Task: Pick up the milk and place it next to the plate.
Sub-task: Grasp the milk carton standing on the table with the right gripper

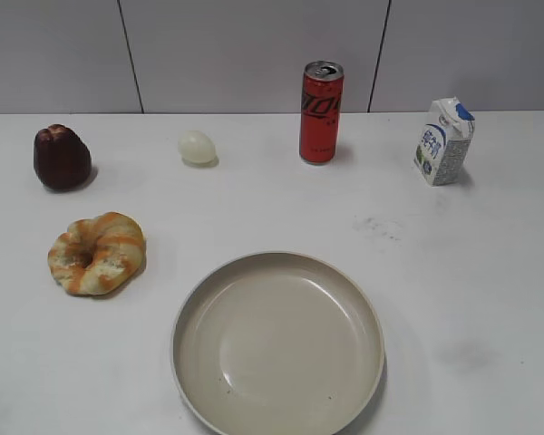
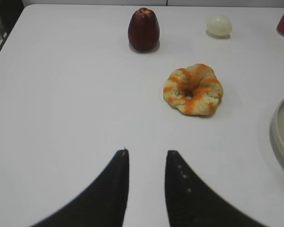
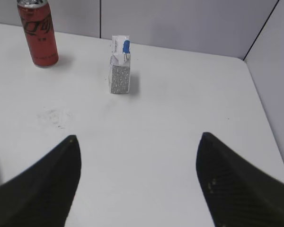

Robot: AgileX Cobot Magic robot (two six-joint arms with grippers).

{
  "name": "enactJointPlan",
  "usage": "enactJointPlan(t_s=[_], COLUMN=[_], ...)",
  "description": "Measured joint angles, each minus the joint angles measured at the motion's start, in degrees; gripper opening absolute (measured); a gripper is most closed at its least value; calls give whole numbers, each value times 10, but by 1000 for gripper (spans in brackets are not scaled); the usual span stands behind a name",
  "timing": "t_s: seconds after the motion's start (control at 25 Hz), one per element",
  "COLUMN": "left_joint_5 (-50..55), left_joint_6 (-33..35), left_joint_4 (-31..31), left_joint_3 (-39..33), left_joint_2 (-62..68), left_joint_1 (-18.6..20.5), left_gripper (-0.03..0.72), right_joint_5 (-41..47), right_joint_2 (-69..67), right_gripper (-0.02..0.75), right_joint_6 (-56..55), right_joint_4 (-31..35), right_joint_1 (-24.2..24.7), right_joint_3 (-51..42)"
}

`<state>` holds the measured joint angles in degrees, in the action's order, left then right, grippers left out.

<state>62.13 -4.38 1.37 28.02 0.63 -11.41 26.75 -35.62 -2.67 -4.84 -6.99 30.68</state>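
Observation:
The milk [image 1: 443, 141], a small white gable-top carton with blue and green markings, stands upright at the back right of the white table; it also shows in the right wrist view [image 3: 119, 71]. The plate [image 1: 192, 313], large, round and beige, lies empty at the front middle; its rim edge shows in the left wrist view [image 2: 279, 127]. My right gripper [image 3: 139, 137] is wide open and empty, well short of the milk. My left gripper [image 2: 146, 152] is open by a narrow gap and empty over bare table. Neither gripper shows in the exterior view.
A tall red soda can [image 1: 321, 111] stands at the back middle, left of the milk. A pale egg [image 1: 197, 147], a dark red apple-like fruit [image 1: 62, 157] and an orange-striped bagel [image 1: 97, 252] lie on the left. The table's right edge meets a grey wall [image 3: 274, 71].

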Motion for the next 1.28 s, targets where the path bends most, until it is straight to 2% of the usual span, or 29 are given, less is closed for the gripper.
enactJointPlan(t_s=[0.2,0.48,0.68,0.88,1.08,1.28], left_joint_5=[0,0,0,0,0,0], left_joint_6=[0,0,0,0,0,0], left_joint_4=[0,0,0,0,0,0], left_joint_3=[0,0,0,0,0,0], left_joint_2=[0,0,0,0,0,0], left_joint_1=[0,0,0,0,0,0], left_gripper=[209,209,209,209,209,209], right_joint_5=[13,137,221,266,276,274], right_joint_2=[-221,-492,-640,-756,-832,-884], right_gripper=[574,574,574,574,574,573], right_joint_6=[-27,-3,34,56,58,59], right_joint_4=[1,2,41,61,62,57], right_joint_1=[0,0,2,2,2,2], right_joint_3=[111,340,511,662,740,748])
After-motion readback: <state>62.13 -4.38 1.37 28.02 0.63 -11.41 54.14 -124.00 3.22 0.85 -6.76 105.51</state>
